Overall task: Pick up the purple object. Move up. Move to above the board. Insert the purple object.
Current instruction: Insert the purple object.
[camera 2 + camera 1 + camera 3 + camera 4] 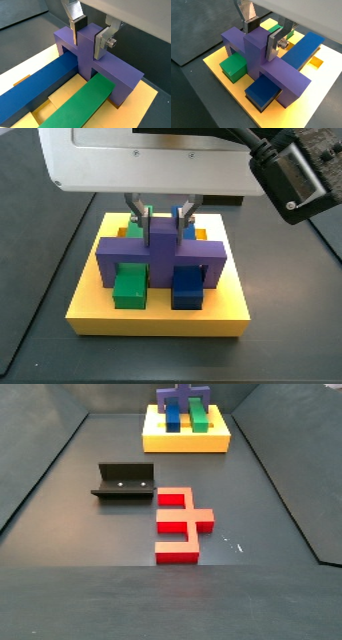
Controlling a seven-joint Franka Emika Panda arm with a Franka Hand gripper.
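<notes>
The purple object [271, 70] sits across the yellow board [214, 62], with its crossbar over the green bar [80, 102] and the dark blue bar [37, 82] and its legs down at the board's sides. My gripper [261, 40] is over the board, and its silver fingers press both sides of the raised central post [83, 37]. In a side view the purple object [160, 253] spans the board [160, 318], with my gripper [160, 223] at the post. Another side view shows the purple object [181, 396] on the board [187, 442] at the far end.
A red stepped piece [181, 524] lies on the dark floor near the middle. The fixture [127, 481] stands to its left. The enclosure's sloped walls run along both sides.
</notes>
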